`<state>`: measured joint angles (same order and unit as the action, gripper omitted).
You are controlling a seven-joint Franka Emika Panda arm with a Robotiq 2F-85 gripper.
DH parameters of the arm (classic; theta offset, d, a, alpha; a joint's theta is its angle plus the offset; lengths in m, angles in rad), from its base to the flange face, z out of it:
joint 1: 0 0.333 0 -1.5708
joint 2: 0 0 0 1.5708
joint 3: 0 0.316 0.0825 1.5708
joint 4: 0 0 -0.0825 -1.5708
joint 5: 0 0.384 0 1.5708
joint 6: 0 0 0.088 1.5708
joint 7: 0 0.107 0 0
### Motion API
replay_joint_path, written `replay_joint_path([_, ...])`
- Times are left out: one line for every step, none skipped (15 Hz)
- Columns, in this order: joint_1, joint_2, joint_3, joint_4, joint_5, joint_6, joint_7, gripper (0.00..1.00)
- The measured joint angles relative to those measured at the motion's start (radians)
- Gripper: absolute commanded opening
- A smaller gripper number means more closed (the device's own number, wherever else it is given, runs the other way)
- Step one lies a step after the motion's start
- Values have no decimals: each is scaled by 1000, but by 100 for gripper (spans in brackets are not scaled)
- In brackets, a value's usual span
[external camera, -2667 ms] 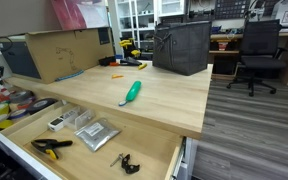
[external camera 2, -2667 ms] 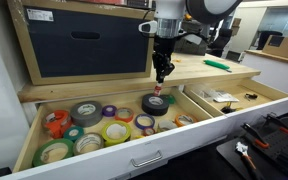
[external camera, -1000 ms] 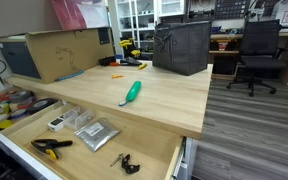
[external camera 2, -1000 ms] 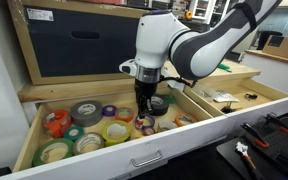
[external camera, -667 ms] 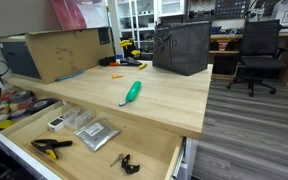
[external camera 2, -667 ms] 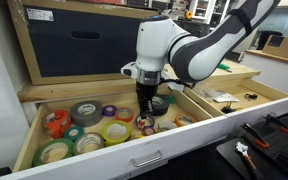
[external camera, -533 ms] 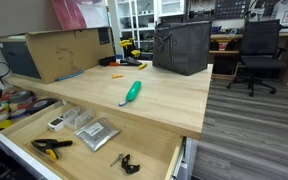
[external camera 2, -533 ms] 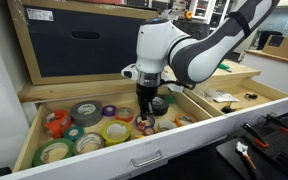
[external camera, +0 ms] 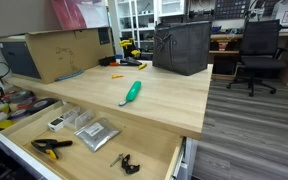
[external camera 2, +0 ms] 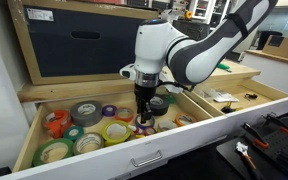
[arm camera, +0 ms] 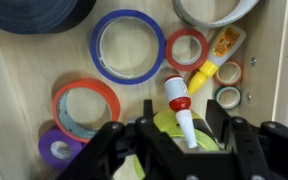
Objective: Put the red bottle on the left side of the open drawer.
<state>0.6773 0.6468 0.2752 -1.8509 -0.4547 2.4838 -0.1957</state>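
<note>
No writing can be read

A white label (external camera 2: 38, 14) sits at the top corner of the dark panel (external camera 2: 84, 45) behind the open drawer (external camera 2: 104, 165), but its print is too small to read. In the wrist view a yellow bottle (arm camera: 222, 47) lies in the drawer and carries some dark marks on its side. They are too blurred to tell letters or numbers.
</note>
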Motion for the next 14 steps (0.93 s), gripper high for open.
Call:
replay_joint_path([2, -4, 0, 2, -1, 2, 4, 95])
replay_joint_path([6, -12, -1, 2, -4, 2, 7, 100])
replay_joint_path([11, -24, -4, 2, -9, 2, 8, 100])
replay_joint_path([16, -41, -7, 0, -16, 2, 10, 100])
replay_joint_path([20, -61, -10, -3, -24, 2, 16, 100])
replay_joint_path([22, -84, -13, -9, -35, 1, 28, 100])
replay_joint_path([22, -112, -17, -20, -40, 0, 37, 100])
replay_joint_path([22, -143, -23, -34, -43, 0, 47, 100])
replay_joint_path([20, -176, -29, -52, -43, -2, 54, 100])
replay_joint_path([15, -211, -34, -74, -43, -4, 66, 100])
replay_joint_path([5, -247, -36, -99, -42, -4, 77, 100])
replay_joint_path([-9, -283, -37, -127, -42, -4, 90, 100])
replay_joint_path([-26, -318, -37, -157, -41, -4, 105, 100])
replay_joint_path([-46, -353, -38, -189, -41, -4, 121, 100])
